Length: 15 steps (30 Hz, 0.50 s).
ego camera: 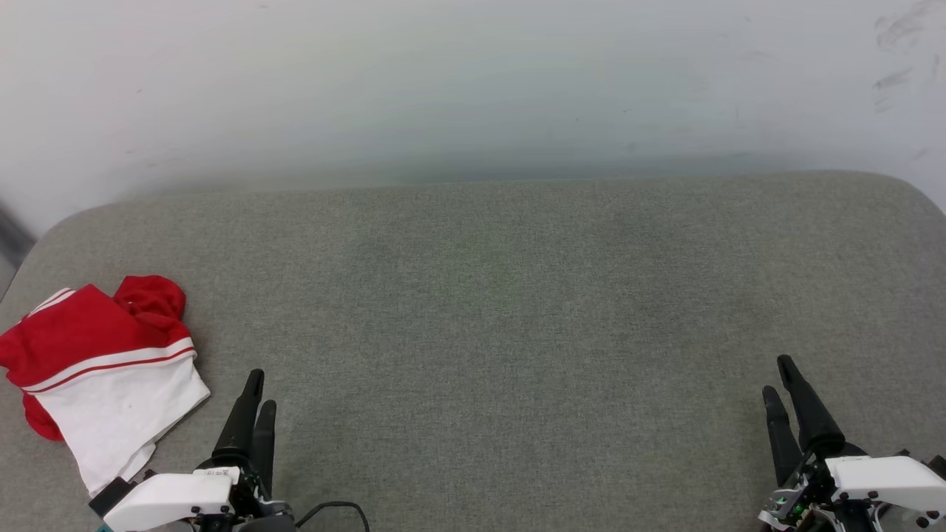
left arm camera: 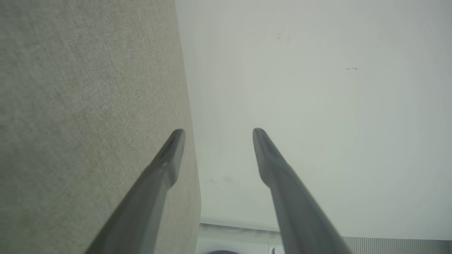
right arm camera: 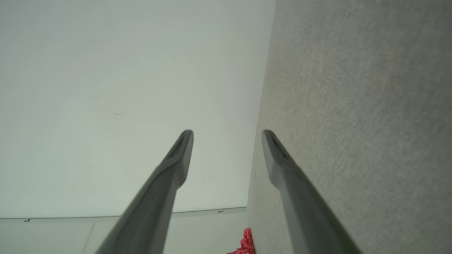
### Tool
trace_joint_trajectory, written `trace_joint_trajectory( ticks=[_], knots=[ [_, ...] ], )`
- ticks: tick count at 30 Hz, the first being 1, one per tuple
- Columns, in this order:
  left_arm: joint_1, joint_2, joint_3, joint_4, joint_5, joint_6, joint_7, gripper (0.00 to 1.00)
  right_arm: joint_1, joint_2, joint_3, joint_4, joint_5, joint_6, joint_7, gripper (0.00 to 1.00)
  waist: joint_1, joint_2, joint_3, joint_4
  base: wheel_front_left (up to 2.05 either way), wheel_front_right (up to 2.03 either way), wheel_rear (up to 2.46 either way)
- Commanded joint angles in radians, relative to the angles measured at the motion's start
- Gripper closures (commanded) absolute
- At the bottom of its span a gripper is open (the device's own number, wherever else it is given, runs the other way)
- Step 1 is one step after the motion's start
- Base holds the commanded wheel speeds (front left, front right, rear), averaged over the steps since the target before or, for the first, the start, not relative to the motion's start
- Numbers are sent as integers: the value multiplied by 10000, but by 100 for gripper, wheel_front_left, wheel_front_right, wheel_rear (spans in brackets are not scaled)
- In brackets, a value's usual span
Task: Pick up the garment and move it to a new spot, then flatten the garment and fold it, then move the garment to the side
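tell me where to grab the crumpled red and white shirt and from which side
Probably the raised red bunch at the far edge of the garment, pinched from above by the open left gripper, which sits just to its right. That fold stands up off the grey surface, while the white part lies flat and gives little to pinch.

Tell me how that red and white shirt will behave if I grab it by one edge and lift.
Probably floppy: the shirt lies crumpled in folds, so it should drape and unfurl below the grip. Likely light, being thin cloth. It may drag rather than slide, since the grey padded surface looks coarsely woven.
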Motion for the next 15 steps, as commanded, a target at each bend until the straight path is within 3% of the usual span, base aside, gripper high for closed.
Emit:
trace_joint_trajectory(
  ticks=[1, 8, 15],
  knots=[
    [-67, 17, -33, -246, 90, -5, -84, 0, -88, -6, 46, -228, -98, 2, -97, 0, 0, -1, 1, -3, 0, 0, 0],
    [117, 19, 4, -390, 414, -8, -418, 0, -30, -5, 60, -255, -653, 2, -431, 0, 0, -1, 10, -18, 0, 0, 0],
    [244, 22, 225, -374, 1199, -11, -724, 0, -42, -5, -74, -351, -2137, 2, -738, 0, 0, -1, 14, -41, 0, 0, 0]
  ],
)
